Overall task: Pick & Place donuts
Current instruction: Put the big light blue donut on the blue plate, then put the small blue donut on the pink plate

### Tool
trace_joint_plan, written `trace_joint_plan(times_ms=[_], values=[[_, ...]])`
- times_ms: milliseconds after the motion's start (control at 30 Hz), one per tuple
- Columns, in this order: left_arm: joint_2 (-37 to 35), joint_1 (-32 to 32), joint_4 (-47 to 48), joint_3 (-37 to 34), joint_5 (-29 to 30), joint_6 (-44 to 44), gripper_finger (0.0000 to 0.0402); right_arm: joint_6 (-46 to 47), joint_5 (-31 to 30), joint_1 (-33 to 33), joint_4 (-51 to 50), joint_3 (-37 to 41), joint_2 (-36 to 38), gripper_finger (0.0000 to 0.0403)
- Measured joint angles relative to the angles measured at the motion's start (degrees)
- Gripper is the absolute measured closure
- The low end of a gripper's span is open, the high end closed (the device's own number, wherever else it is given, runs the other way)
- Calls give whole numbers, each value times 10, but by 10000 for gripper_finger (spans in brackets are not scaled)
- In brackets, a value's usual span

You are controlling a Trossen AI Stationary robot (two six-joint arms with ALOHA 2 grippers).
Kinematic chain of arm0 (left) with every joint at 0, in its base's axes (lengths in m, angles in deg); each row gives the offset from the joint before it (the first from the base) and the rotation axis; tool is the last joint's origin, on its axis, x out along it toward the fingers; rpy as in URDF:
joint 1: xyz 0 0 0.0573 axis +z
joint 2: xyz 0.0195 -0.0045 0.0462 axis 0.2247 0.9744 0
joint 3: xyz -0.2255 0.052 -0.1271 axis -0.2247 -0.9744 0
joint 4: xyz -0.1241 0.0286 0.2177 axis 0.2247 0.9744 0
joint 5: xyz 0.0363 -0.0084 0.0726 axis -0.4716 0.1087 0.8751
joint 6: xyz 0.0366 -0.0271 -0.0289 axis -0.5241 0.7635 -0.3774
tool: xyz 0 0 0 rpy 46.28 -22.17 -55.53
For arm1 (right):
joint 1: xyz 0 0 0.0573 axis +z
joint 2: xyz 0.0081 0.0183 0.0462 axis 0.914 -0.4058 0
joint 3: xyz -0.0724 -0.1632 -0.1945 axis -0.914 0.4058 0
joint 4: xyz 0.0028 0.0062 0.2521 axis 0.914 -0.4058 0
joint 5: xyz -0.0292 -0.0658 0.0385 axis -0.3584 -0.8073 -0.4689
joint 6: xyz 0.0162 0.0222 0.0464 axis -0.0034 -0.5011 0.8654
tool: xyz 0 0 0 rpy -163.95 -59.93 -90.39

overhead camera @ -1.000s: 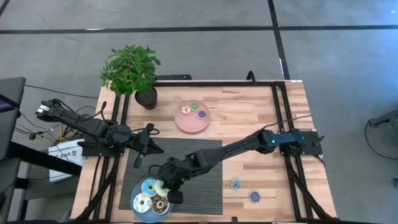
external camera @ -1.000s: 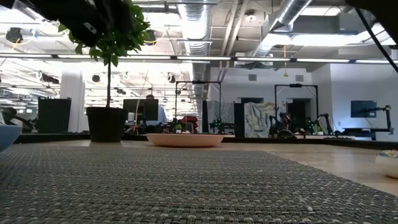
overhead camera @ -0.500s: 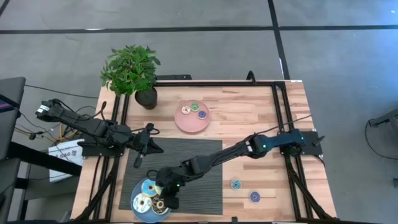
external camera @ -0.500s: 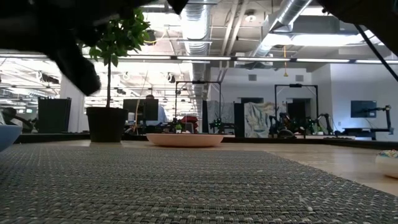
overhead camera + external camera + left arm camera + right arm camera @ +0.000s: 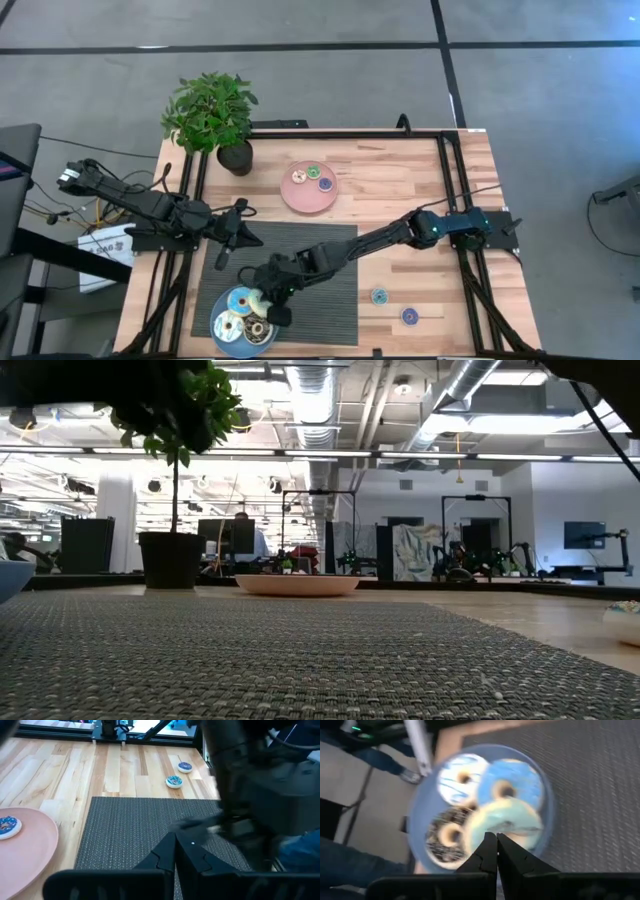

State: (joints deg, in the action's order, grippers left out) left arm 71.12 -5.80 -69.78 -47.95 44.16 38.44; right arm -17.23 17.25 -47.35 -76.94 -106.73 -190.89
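A blue plate [image 5: 243, 322] at the mat's near left corner carries several donuts: a white‑blue one [image 5: 463, 777], a blue one [image 5: 507, 782], a pale teal one [image 5: 502, 822] and a brown one [image 5: 447, 837]. My right gripper [image 5: 279, 313] [image 5: 496, 840] hovers shut over the plate's right edge, with nothing between its fingers. A pink plate [image 5: 308, 188] farther back carries small donuts [image 5: 319, 179]. Two more donuts [image 5: 379, 296] [image 5: 409, 316] lie on the wood at the near right. My left gripper [image 5: 256, 240] [image 5: 175, 840] waits shut over the mat's far left part.
A dark woven mat [image 5: 320, 260] covers the table's near middle. A potted plant [image 5: 212, 118] stands at the far left corner. Black rails [image 5: 452, 190] run along both sides of the table. The right arm [image 5: 250, 795] reaches across the mat. Bare wood lies at the far right.
My right gripper dipped down toward the blue plate and the table's near left corner, then came back up to about where it was. It stayed shut throughout. The donuts on the plate lie as before.
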Motion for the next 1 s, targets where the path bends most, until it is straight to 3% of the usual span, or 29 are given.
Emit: trace_joint_plan(times_ms=[200,300,467,633,867,1000], values=[[0,0,-12,0,10,-9,402,15,1,3,-6,3,-25,403],[0,0,-11,0,10,-10,402,17,9,9,50,4,-38,403],[0,0,-12,0,11,-9,402,33,74,8,92,4,-52,403],[0,0,-11,0,11,-2,402,23,78,6,88,5,-54,403],[0,0,-12,0,11,-1,402,-17,68,6,15,-7,-17,403],[0,0,-14,0,11,-1,402,-32,30,9,-51,-7,19,403]])
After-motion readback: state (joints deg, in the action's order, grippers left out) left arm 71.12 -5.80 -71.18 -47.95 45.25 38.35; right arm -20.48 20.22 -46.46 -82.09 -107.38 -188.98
